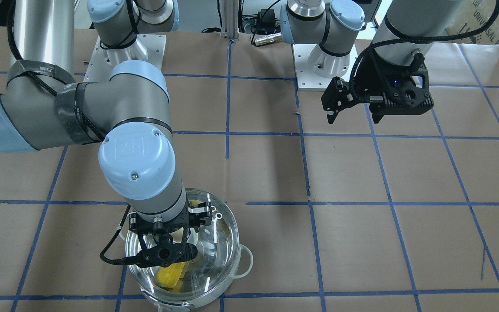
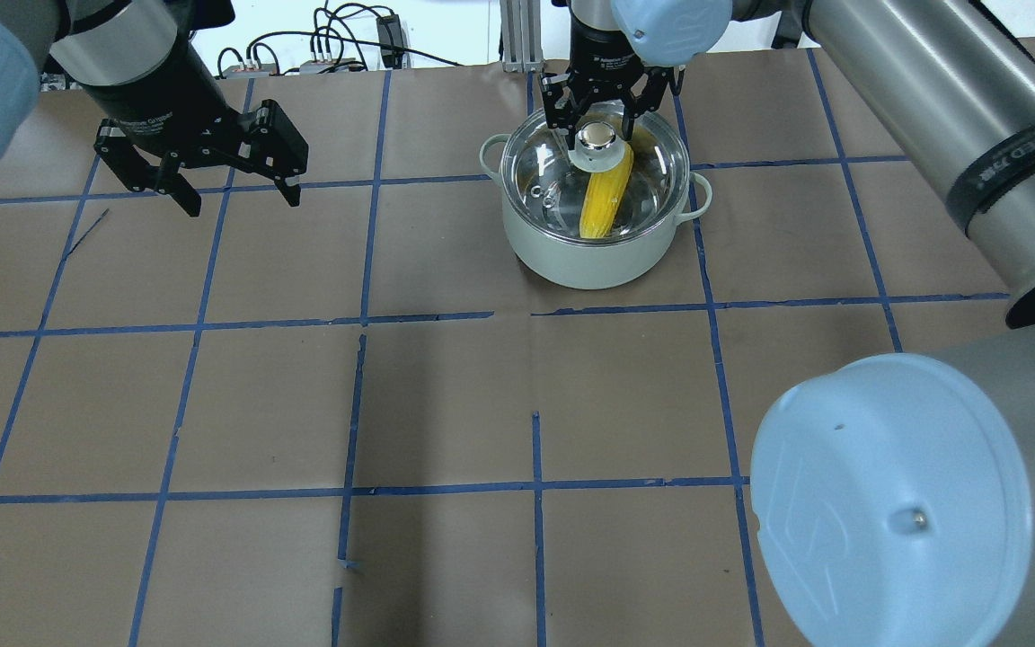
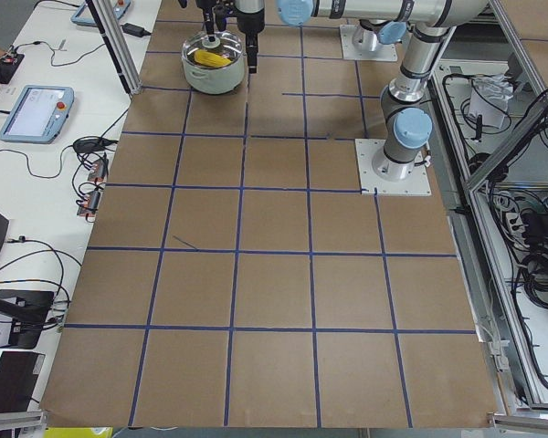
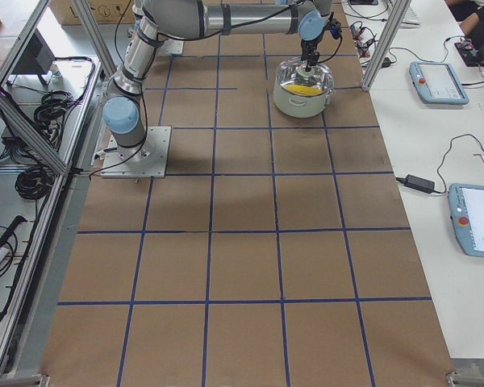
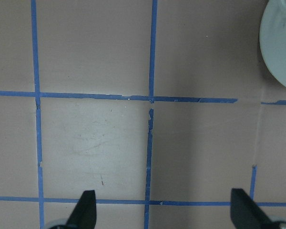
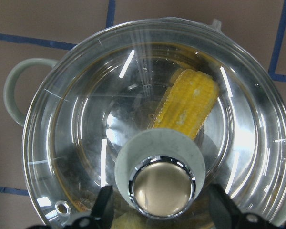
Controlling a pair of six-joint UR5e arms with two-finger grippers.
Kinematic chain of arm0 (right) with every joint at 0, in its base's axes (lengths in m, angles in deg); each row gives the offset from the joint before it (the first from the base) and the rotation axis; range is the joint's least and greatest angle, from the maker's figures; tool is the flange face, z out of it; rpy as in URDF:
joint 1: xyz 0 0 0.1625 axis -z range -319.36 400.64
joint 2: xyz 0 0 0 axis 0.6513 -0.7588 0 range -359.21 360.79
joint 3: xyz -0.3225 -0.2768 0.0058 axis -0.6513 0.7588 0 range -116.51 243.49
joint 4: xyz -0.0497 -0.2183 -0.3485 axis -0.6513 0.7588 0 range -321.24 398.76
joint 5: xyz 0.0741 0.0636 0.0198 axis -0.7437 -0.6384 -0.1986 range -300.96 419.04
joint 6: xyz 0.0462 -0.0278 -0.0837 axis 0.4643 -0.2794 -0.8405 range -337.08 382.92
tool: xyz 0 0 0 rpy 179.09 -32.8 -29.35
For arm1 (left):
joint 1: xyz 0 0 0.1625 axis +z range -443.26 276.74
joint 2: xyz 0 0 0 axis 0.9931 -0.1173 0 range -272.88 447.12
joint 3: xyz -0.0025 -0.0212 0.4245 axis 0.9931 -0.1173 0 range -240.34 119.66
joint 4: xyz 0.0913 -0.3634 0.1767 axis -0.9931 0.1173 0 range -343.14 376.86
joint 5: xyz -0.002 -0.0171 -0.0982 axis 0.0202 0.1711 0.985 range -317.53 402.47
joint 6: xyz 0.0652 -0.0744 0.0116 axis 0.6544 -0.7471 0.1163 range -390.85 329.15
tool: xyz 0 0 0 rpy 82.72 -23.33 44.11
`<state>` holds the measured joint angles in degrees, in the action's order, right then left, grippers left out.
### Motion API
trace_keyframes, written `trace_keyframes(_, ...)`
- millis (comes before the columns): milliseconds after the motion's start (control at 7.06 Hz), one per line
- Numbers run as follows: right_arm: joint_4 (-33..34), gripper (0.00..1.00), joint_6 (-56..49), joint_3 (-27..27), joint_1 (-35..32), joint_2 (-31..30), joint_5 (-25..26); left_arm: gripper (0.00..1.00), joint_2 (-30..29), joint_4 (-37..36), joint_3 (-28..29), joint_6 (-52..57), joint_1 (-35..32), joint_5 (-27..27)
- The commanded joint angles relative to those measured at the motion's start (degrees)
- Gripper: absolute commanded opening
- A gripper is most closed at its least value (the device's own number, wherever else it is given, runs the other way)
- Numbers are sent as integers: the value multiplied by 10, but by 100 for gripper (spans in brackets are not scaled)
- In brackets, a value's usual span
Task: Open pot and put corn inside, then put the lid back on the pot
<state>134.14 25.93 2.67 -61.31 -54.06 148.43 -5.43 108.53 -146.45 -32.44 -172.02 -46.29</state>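
Observation:
The white-walled pot (image 2: 589, 265) stands at the far middle of the table. The glass lid (image 2: 546, 175) sits on it, and its metallic knob (image 2: 597, 137) points up. The yellow corn (image 2: 605, 202) lies inside the pot, seen through the lid, as it is in the right wrist view (image 6: 188, 105). My right gripper (image 2: 601, 112) is open just above the lid, with one finger on each side of the knob (image 6: 162, 191) and apart from it. My left gripper (image 2: 239, 193) is open and empty, up off the table well to the left of the pot.
The brown table cover (image 2: 446, 404) carries a grid of blue tape lines. The right arm's elbow (image 2: 895, 503) fills the near right of the overhead view. Cables and a mast (image 2: 517, 36) stand beyond the far edge. The pot's wall (image 5: 281, 47) shows at the left wrist view's corner.

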Motion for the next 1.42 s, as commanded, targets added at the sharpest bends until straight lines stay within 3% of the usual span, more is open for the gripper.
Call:
trace_keyframes(0, 3, 79, 1, 10, 5, -1, 1, 100, 0, 0, 1, 0, 1, 0)
trace_keyframes(425, -1, 82, 1, 43, 18, -25, 27, 100, -1, 0, 2, -1, 1, 0)
trace_keyframes(709, -70, 82, -22, 43, 69, -93, 23, 100, 0, 0, 2, 0, 1, 0)
trace_keyframes(992, -197, 81, -31, 35, 87, -183, 20, 100, 0, 0, 2, 0, 0, 0)
trace_keyframes(1276, -212, 80, -29, -8, 89, -237, 7, 100, 0, 0, 2, 0, 1, 0)
